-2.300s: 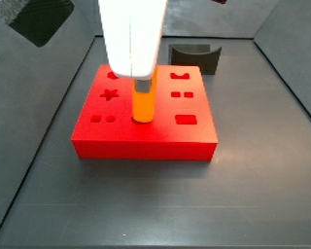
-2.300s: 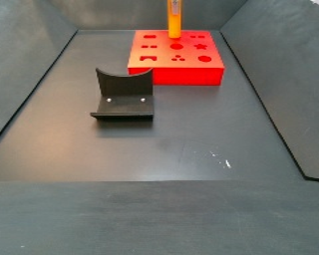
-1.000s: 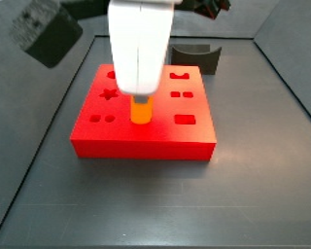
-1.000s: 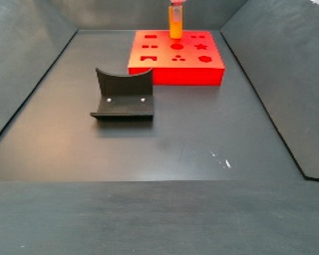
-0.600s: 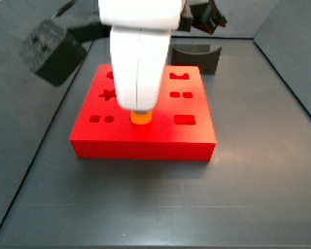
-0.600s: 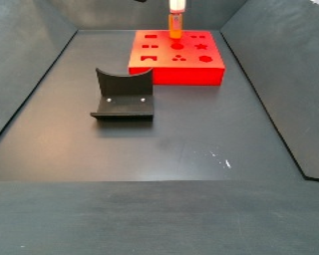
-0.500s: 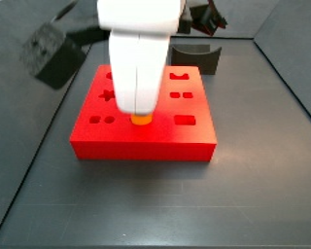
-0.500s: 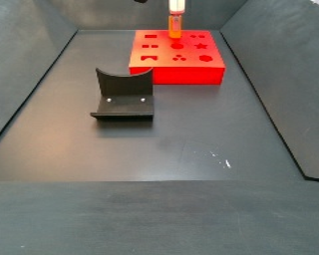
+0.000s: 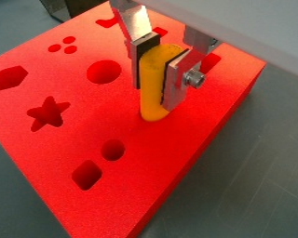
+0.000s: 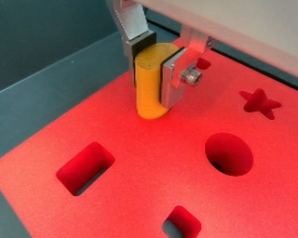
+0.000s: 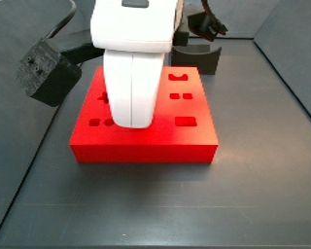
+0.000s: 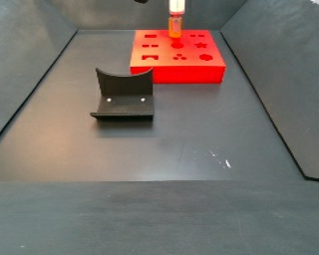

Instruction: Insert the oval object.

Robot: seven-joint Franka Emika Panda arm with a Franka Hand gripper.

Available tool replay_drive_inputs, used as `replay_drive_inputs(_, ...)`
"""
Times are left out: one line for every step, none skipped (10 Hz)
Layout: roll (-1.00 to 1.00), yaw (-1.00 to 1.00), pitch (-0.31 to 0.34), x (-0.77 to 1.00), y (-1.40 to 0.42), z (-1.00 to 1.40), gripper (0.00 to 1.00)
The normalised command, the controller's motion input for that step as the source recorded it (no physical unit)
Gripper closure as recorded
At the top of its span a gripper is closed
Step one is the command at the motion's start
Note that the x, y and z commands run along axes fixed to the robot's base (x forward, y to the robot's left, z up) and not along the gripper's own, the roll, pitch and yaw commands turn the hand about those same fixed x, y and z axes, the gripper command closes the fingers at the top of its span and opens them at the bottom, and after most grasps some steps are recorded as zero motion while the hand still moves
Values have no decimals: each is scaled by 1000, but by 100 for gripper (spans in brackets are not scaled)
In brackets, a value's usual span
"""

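My gripper [image 9: 158, 79] is shut on the oval object [image 9: 155, 91], a slim orange-yellow peg held upright between the silver fingers. The grip also shows in a wrist view [image 10: 155, 70] on the peg [image 10: 148, 88]. The peg's lower end is sunk into a hole in the red block [image 9: 201, 130], and the peg hides the hole. In a side view the white gripper body [image 11: 129, 58] hides the peg over the block [image 11: 145, 141]. In a side view the peg [image 12: 175, 22] stands at the far edge of the block [image 12: 189, 68].
The block has several shaped holes: a star [image 9: 46, 113], a round one [image 9: 104, 71], an oval [image 10: 229, 154], a rectangle [image 10: 85, 168]. The dark fixture [image 12: 123, 95] stands on the floor, also behind the block [image 11: 197, 56]. Grey walls enclose the floor.
The gripper has come down with the peg. Less and less of the peg showed below the white body in the side view, and now none shows.
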Motion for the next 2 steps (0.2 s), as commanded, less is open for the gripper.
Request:
replay_drive_inputs(-29,0,0,0,0,0,100)
replay_drive_inputs(0,0,0,0,0,0,100)
